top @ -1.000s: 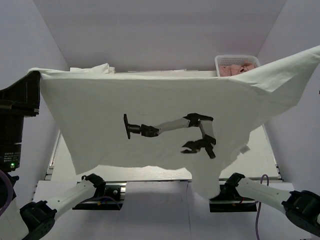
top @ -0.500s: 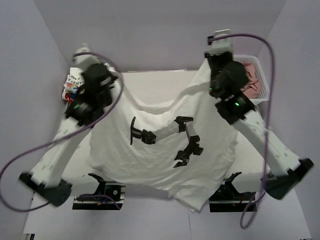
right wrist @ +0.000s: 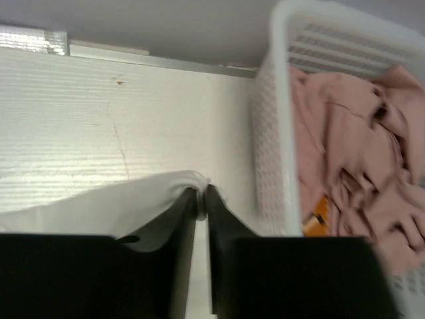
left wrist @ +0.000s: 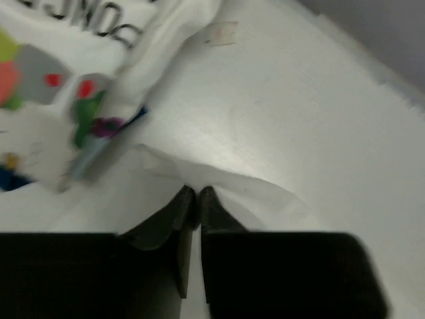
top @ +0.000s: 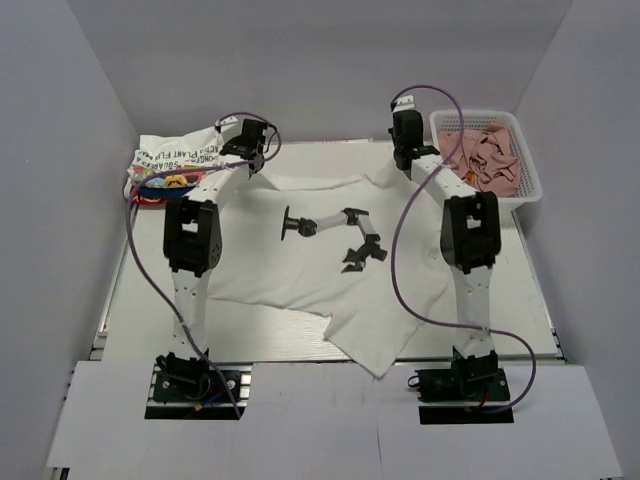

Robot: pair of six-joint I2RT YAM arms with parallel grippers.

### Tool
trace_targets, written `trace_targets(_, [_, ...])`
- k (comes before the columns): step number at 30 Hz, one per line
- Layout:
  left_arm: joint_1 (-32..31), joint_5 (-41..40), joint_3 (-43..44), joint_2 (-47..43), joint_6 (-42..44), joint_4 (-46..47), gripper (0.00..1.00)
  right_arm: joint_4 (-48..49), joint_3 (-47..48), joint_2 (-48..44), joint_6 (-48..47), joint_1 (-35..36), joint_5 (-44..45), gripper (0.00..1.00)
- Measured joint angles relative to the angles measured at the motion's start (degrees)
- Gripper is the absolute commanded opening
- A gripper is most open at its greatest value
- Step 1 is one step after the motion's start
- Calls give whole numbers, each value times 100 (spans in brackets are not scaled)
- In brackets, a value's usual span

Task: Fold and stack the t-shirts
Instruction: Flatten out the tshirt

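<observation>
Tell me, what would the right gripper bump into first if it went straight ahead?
Probably bare table, just past the white t-shirt edge the right gripper pinches; the basket sits off to the side.

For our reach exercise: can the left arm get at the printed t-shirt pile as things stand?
Likely yes: the pile lies beside the left gripper, though that is shut on the white t-shirt.

At the far right corner of my table (top: 525, 300) stands a white mesh basket (top: 476, 113), heaped with crumpled pinkish-brown cloths (top: 485, 155). Low among them, by the basket's wall, I glimpse something small and orange (right wrist: 319, 211).
</observation>
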Motion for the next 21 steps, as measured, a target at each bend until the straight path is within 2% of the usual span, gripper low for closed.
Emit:
trace_targets(1, [15, 52, 442, 326, 28, -28, 48, -142, 354, 358, 57, -55, -109, 40])
trace_targets(2, [37, 144, 894, 664, 44, -4, 94, -258, 719, 702, 133, -105, -221, 86])
trace_targets(3, [57, 229, 1224, 903, 55, -31, 100, -417, 1080, 1014, 179, -151, -308, 90])
trace_targets(5, [81, 411, 1692, 1241, 57, 37, 100, -573, 1561, 1384, 203, -225, -481, 90])
trace_targets(9, [125, 839, 1473, 1132, 162, 343, 100, -675, 1563, 1263, 343, -308, -772, 90])
trace_targets(16, [114, 1362, 264, -9, 424, 721, 100, -741, -195, -660, 892, -258, -1534, 90])
trace_targets(21, [35, 1899, -1248, -1401, 509, 1113, 100, -468, -2094, -2472, 1679, -136, -2315, 90])
